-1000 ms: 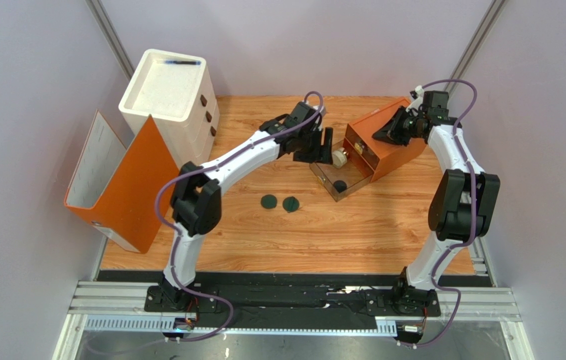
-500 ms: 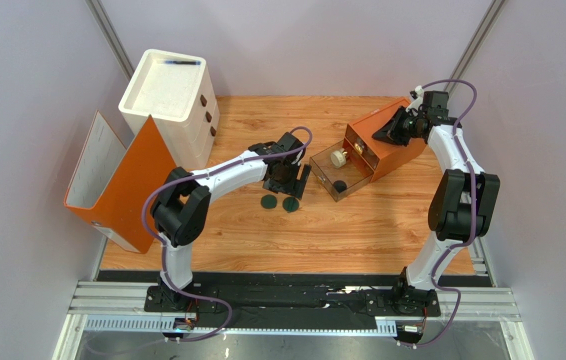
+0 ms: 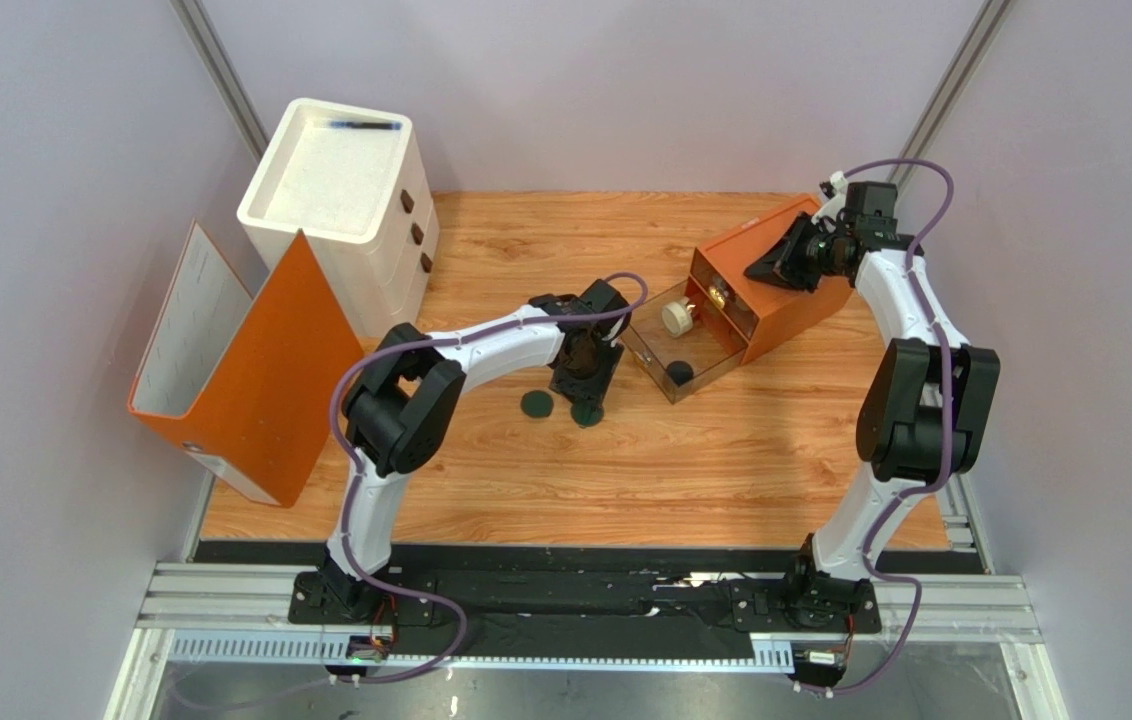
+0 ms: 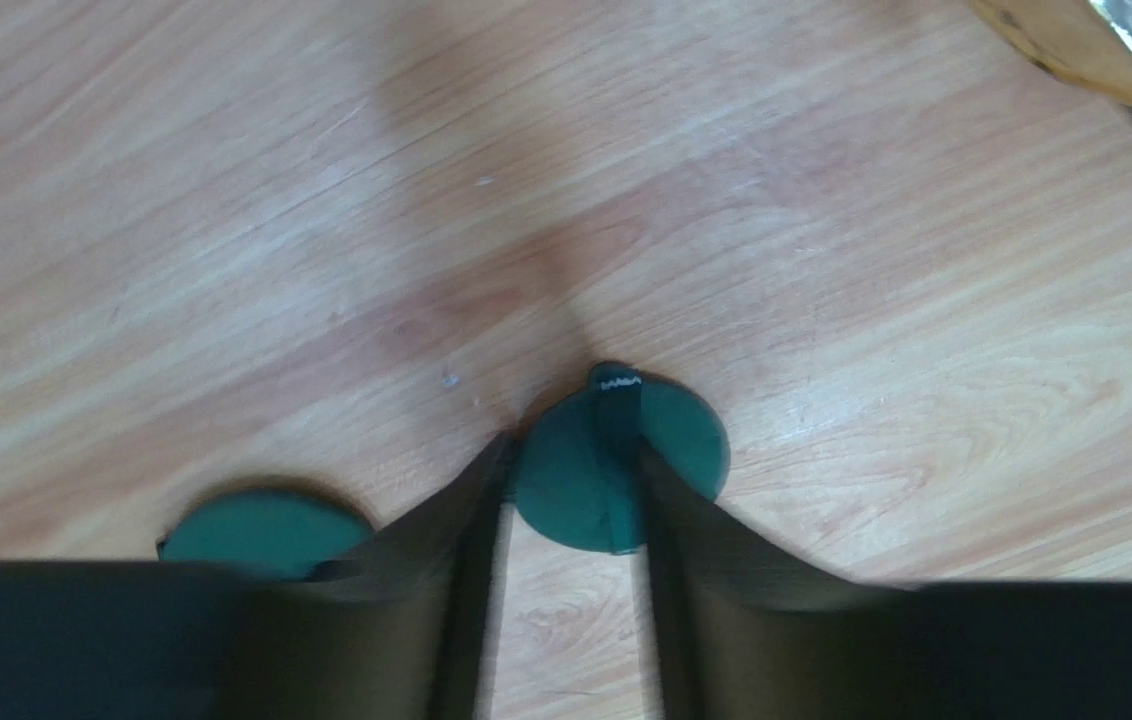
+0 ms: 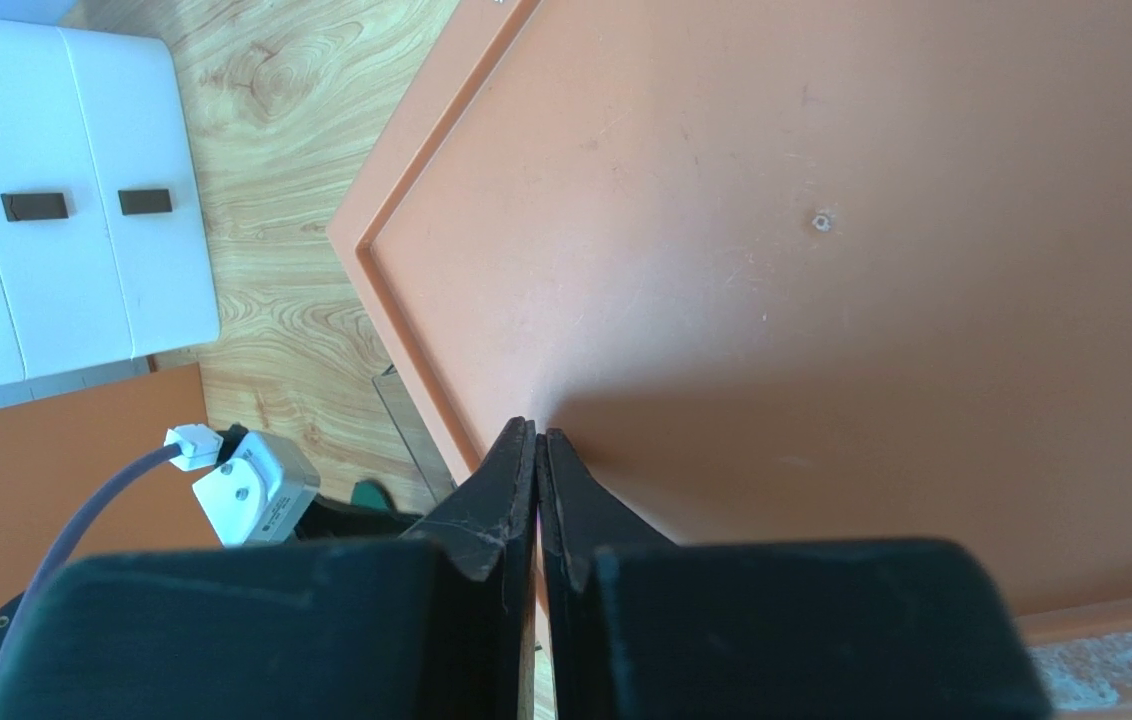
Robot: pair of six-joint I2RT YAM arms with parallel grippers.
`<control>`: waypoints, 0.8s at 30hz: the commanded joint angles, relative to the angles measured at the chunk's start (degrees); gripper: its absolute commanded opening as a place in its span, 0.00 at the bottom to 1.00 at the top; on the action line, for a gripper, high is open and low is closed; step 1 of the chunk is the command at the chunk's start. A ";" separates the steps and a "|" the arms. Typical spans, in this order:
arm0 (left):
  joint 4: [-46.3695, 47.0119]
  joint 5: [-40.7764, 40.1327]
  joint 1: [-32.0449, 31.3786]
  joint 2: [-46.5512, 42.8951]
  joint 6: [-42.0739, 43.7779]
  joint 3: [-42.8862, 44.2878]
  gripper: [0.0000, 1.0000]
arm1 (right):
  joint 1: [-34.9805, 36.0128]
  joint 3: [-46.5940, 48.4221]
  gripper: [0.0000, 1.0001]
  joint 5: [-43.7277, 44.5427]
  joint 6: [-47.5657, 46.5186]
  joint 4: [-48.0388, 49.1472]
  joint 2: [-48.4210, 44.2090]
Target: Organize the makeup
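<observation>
Two flat dark-green discs lie on the wooden table, the left one (image 3: 535,404) and the right one (image 3: 587,414). My left gripper (image 3: 583,378) is open and low over the right disc (image 4: 610,477). One finger (image 4: 467,518) is at the disc's left edge and the other crosses it. The left disc (image 4: 264,533) lies beside it. The cream jar (image 3: 677,317) and the black jar (image 3: 680,371) sit in the clear open drawer (image 3: 644,348). My right gripper (image 3: 801,255) is shut, its tips (image 5: 539,443) against the orange box's top (image 5: 828,300). No tubes lie on the table.
The orange drawer box (image 3: 775,297) stands at the right back. A white drawer cabinet (image 3: 332,188) stands at the back left, also in the right wrist view (image 5: 46,195). An orange binder (image 3: 249,368) leans at the left edge.
My left gripper has moved from the open drawer back toward the near side and down onto the right green disc. The right arm has not moved.
</observation>
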 commanded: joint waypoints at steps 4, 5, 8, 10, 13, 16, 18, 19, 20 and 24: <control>-1.25 3.83 -2.22 4.80 0.48 1.41 0.07 | 0.80 -5.00 0.05 11.03 -3.87 -14.73 7.51; -1.34 4.01 -2.31 4.71 0.39 1.49 0.01 | 0.80 -5.00 0.05 11.03 -3.96 -14.82 7.51; -1.43 3.75 -2.31 3.48 0.13 2.10 0.00 | 0.80 -5.01 0.05 11.11 -3.87 -14.82 7.43; -1.25 3.14 -2.31 1.38 0.21 3.07 0.00 | 0.80 -5.09 0.05 11.03 -3.87 -14.82 7.43; -0.90 2.61 -2.31 -1.78 0.13 5.88 0.00 | 0.80 -5.09 0.05 11.03 -3.79 -14.82 7.43; 0.59 2.61 -2.31 -4.60 -0.40 9.31 0.00 | 0.80 -5.27 0.05 10.94 -3.79 -14.73 7.43; 2.00 3.13 -2.31 -5.83 -1.01 12.12 0.00 | 0.80 -5.36 0.05 10.94 -3.87 -14.73 7.25; 2.52 3.39 -2.31 -6.10 -1.19 13.00 0.00 | 0.80 -5.27 0.05 10.94 -3.87 -14.65 7.34; 3.49 3.74 -2.31 -6.27 -1.45 14.75 0.00 | 0.80 -5.27 0.05 10.94 -3.79 -14.73 7.25; 5.43 5.06 -2.31 -5.14 -2.86 18.54 0.00 | 0.80 -5.36 0.05 10.85 -3.87 -14.73 7.25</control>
